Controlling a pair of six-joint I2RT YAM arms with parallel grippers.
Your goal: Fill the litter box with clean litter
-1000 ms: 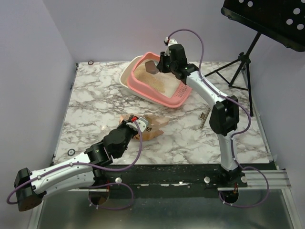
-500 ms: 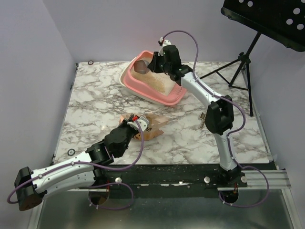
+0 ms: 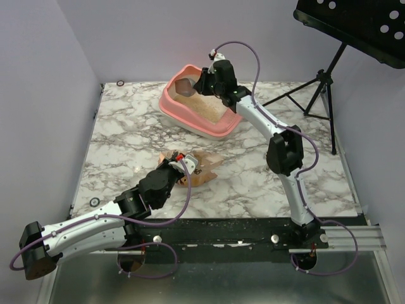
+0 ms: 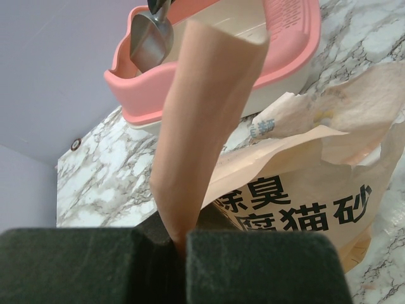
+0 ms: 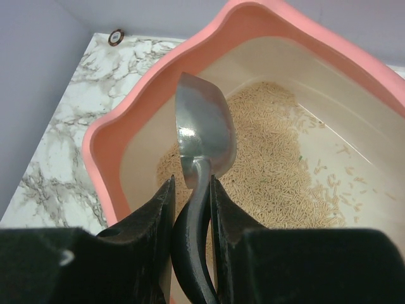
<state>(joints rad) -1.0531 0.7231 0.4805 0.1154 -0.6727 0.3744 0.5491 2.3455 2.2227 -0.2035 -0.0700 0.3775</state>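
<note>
Left jaws pinch bag flap (image 4: 202, 114); right jaws clamp scoop (image 5: 204, 126) over litter box (image 5: 101, 142).

You have a white, grey-veined marble-pattern table (image 3: 126, 136) under the right claw (image 3: 197, 84). Plain pale lilac walls (image 3: 114, 38) close in behind it and to its left. Well to its right, on the table's back right corner, stands a black perforated metal music stand (image 3: 354, 25) on tripod legs. The light is soft and even.

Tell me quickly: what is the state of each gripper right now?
Left gripper: closed, pinching a flap of the paper litter bag.
Right gripper: closed on the handle of the metal scoop, above the litter box.
</note>
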